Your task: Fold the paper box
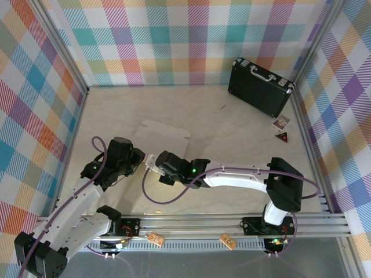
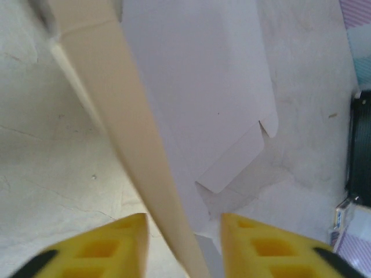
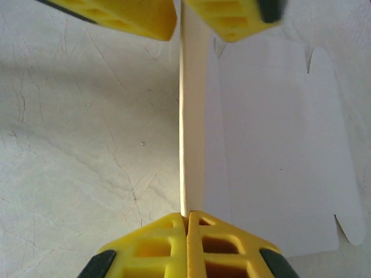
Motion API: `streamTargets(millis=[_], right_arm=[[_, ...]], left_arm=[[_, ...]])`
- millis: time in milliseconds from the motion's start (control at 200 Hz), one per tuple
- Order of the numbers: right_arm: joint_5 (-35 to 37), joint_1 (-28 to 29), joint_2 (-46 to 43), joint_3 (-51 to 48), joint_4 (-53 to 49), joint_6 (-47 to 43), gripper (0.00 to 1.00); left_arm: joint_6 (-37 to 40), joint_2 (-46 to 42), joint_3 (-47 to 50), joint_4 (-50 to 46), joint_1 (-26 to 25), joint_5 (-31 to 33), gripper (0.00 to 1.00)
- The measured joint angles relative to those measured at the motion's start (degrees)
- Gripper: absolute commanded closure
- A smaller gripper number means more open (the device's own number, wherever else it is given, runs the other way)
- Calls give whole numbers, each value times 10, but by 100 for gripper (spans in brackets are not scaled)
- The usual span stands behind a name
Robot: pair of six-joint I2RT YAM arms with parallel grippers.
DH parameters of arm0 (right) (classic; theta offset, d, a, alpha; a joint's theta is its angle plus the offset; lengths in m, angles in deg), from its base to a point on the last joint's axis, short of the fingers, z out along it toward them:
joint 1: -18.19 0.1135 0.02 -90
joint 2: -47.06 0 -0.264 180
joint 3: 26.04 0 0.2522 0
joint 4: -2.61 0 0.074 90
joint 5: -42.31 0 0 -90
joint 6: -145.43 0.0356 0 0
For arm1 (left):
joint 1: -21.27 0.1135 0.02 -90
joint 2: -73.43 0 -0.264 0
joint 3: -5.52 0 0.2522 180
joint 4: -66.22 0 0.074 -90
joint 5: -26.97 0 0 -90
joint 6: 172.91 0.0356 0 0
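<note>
The paper box (image 1: 168, 134) lies flat and white side up on the table, with one long flap (image 3: 194, 116) standing upright along its near edge. My right gripper (image 3: 186, 223) is shut on the near end of that flap. My left gripper (image 2: 184, 243) is open, its yellow fingers (image 2: 116, 246) apart on either side of the same flap (image 2: 127, 133) without pinching it. In the right wrist view the left gripper's fingers (image 3: 145, 14) straddle the flap's far end. From above, both grippers meet at the box's near-left corner, the left gripper (image 1: 141, 161) beside the right gripper (image 1: 152, 165).
A black briefcase (image 1: 259, 86) with a metal handle stands at the back right against the checked wall. A small card (image 1: 281, 123) and a red triangle (image 1: 282, 137) lie near the right wall. Metal rails border the table.
</note>
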Motion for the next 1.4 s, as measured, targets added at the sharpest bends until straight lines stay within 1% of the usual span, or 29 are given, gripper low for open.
streamTargets(millis=[45, 105, 235, 370, 490, 550, 670, 850, 885, 980, 1070, 1095, 1140, 1260, 1345, 1400], right_arm=[[2, 1, 0, -4, 3, -2, 100], [3, 1, -2, -9, 7, -3, 100], [8, 1, -10, -21, 17, -4, 100], [11, 1, -20, -30, 17, -5, 100], [13, 1, -24, -35, 17, -4, 100], [13, 1, -24, -36, 18, -4, 100], [13, 1, -24, -36, 19, -4, 100], [13, 1, -24, -39, 21, -4, 100], [13, 1, -24, -40, 21, -4, 100], [13, 1, -24, -42, 21, -5, 100], [13, 1, -25, -43, 23, -5, 100], [13, 1, -26, -44, 23, -6, 100], [13, 1, -28, -46, 25, -7, 100], [19, 1, -31, -49, 26, -9, 100], [24, 1, -31, -49, 26, -8, 100], [26, 1, -31, -49, 26, -8, 100]], left_arm=[[3, -1, 0, 0, 0, 3, 45], [2, -1, 0, 0, 0, 5, 45], [1, -1, -2, -7, 0, 14, 48], [-2, -8, -11, -37, 0, 48, 49], [-12, -23, -16, -65, 3, 89, 54], [-17, -28, -16, -72, 5, 102, 61], [-16, -23, -16, -71, 11, 104, 68], [-15, 15, -16, -66, 17, 95, 71], [-15, 18, -16, -66, 18, 94, 77], [-14, 19, -15, -55, 20, 90, 99], [-11, 19, -14, -49, 23, 84, 100], [-11, 19, -14, -47, 23, 83, 95], [-12, 19, -14, -44, 25, 82, 82], [-8, 19, -14, -43, 29, 79, 59], [-11, 18, -14, -43, 30, 74, 48], [-9, 15, -14, -42, 30, 72, 44]])
